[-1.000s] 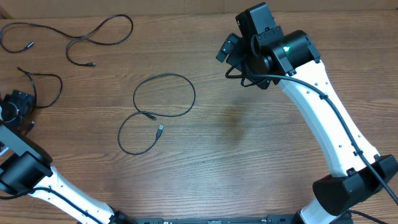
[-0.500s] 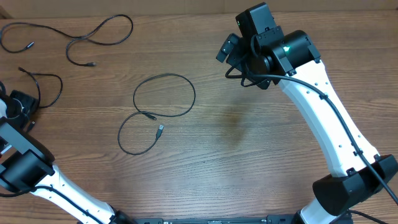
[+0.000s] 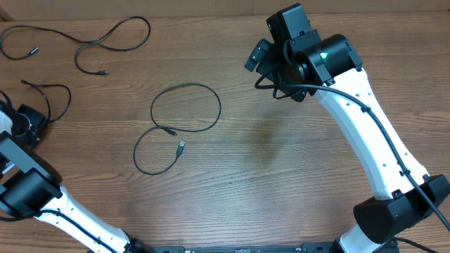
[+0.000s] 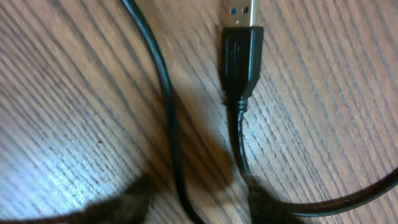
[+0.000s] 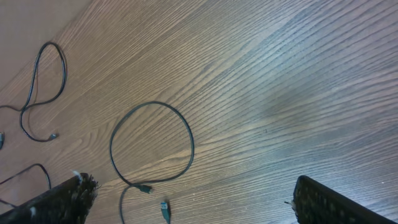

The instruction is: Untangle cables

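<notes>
Three separate thin black cables lie on the wooden table. One runs along the far left (image 3: 98, 44). One loops in the middle (image 3: 186, 84), with its two plug ends close together; it also shows in the right wrist view (image 5: 149, 103). A third (image 3: 67, 98) lies at the left edge. My left gripper (image 3: 29, 121) is low over this third cable. In the left wrist view its USB plug (image 4: 241, 59) and a strand (image 4: 166, 93) fill the frame, and the strand runs between my open, blurred fingers (image 4: 196, 205). My right gripper (image 3: 264, 56) is open and empty, high above the table (image 5: 199, 205).
The right arm's white links (image 3: 373, 133) reach in from the lower right, with their own thicker black cable alongside. The left arm's base (image 3: 157, 248) sits at the lower left. The table's far edge runs along the top of the overhead view.
My left gripper has moved a little to the right, closer over the left cable. The right arm and the other cables have not moved.
</notes>
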Robot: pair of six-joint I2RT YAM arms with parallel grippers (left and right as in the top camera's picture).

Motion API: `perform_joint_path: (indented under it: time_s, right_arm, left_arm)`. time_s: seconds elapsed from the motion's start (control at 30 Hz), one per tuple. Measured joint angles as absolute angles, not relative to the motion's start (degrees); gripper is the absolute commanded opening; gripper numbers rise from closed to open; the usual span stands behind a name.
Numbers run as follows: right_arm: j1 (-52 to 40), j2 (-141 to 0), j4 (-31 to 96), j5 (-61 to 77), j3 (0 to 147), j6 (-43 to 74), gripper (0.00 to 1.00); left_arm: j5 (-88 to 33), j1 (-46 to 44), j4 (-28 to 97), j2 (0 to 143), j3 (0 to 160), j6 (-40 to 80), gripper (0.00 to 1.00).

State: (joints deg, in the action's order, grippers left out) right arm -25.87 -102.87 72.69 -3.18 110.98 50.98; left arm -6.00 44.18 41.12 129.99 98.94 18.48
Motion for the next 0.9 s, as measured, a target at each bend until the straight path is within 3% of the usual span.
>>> perform_joint_path:
  time_s: [0.07, 0.2, 0.5, 0.73, 0.9]
  right_arm:
    - [-25.9, -102.9, 72.7, -3.2, 111.0, 51.0, 1.0]
    - [-25.9, -102.9, 72.7, -3.2, 111.0, 50.9, 1.0]
    - [-25.9, -102.9, 72.7, -3.2, 111.0, 50.9, 1.0]
    - [-25.9, -102.9, 72.4, -3.2, 111.0, 51.0, 1.0]
    - [-25.9, -102.9, 71.5, -3.2, 111.0, 51.0, 1.0]
  left_arm:
    - [-6.2, 43.9, 41.1, 130.0, 98.9, 18.1, 0.71]
    - [-6.3, 43.9, 41.1, 129.9, 98.9, 18.0, 0.67]
    - [-5.3, 43.9, 41.9, 129.9, 98.9, 17.9, 0.42]
    - [-4.2, 43.9, 39.4, 129.9, 97.8, 17.5, 0.06]
    - [-4.1, 43.9, 37.8, 129.9, 97.2, 14.5, 0.04]
